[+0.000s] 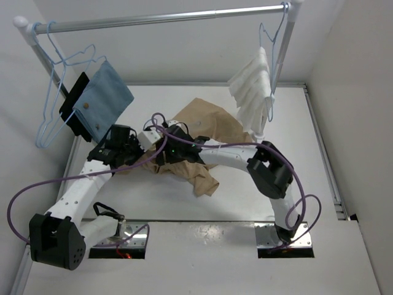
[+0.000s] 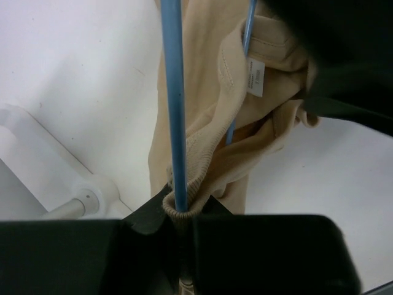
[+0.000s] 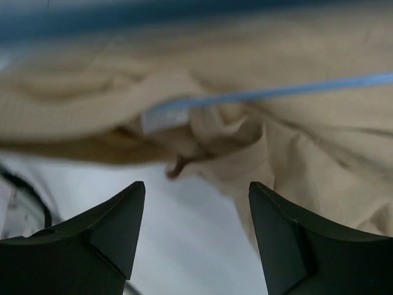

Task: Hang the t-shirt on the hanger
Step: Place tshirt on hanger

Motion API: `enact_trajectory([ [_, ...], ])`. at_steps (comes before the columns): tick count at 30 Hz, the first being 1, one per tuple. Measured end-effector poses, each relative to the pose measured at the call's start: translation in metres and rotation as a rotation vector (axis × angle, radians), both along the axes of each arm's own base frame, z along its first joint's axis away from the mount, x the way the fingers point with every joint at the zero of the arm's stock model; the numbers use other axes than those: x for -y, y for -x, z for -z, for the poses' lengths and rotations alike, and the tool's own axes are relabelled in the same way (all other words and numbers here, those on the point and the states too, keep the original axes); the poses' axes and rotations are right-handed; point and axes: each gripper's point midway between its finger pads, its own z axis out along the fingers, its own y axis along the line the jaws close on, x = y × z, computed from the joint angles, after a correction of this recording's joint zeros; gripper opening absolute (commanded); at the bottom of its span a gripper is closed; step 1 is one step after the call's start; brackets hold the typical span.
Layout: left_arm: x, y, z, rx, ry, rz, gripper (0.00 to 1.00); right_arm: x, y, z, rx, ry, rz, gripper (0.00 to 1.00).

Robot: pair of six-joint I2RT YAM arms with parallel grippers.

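The left claw [image 2: 182, 210] is squeezed shut on the thin blue hanger [image 2: 174, 92] — the ribbed neck of the tan t-shirt [image 2: 202, 61] is pinched in there with the wire. The right claw [image 3: 193, 227] is open wide with nothing in it, close to the shirt where another bit of wire crosses the cloth. From above, the t-shirt lies bunched mid-table [image 1: 233, 203] — under both claws.
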Motion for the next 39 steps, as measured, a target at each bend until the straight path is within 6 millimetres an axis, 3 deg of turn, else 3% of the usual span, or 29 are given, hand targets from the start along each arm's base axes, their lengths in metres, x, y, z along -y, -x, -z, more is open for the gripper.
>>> enact_trajectory([
  [5, 0.003, 0.002, 0.003, -0.010, 0.013, -0.009, 0.00, -0.010, -0.026, 0.010, 0.004, 0.035, 0.106, 0.65],
  [9, 0.003, 0.002, 0.004, -0.010, 0.019, -0.024, 0.00, 0.001, -0.028, 0.021, -0.009, 0.077, 0.172, 0.55],
  [13, 0.002, 0.003, 0.004, -0.014, 0.022, -0.038, 0.00, 0.012, -0.028, 0.030, -0.016, 0.114, 0.215, 0.56],
  [21, -0.002, 0.006, 0.009, -0.030, 0.005, -0.057, 0.00, 0.008, -0.027, 0.042, -0.039, 0.105, 0.213, 0.54],
  [24, -0.002, 0.007, 0.011, -0.040, 0.009, -0.064, 0.00, 0.011, -0.031, 0.052, -0.051, 0.110, 0.225, 0.44],
  [26, -0.001, 0.007, 0.011, -0.041, 0.014, -0.064, 0.00, 0.014, -0.032, 0.064, -0.063, 0.130, 0.233, 0.32],
  [27, -0.002, 0.010, 0.013, -0.054, 0.011, -0.067, 0.00, 0.016, -0.031, 0.070, -0.068, 0.139, 0.237, 0.15],
  [29, -0.003, 0.013, 0.014, -0.066, 0.007, -0.071, 0.00, 0.018, -0.031, 0.074, -0.075, 0.151, 0.243, 0.00],
  [31, -0.003, 0.012, 0.014, -0.065, 0.006, -0.071, 0.00, 0.021, -0.031, 0.075, -0.073, 0.150, 0.258, 0.00],
  [34, -0.002, 0.012, 0.014, -0.064, 0.008, -0.068, 0.00, 0.038, -0.024, 0.075, -0.070, 0.159, 0.286, 0.00],
  [39, 0.005, 0.012, 0.011, -0.058, 0.041, -0.017, 0.00, 0.108, 0.006, 0.070, -0.089, 0.218, 0.370, 0.00],
])
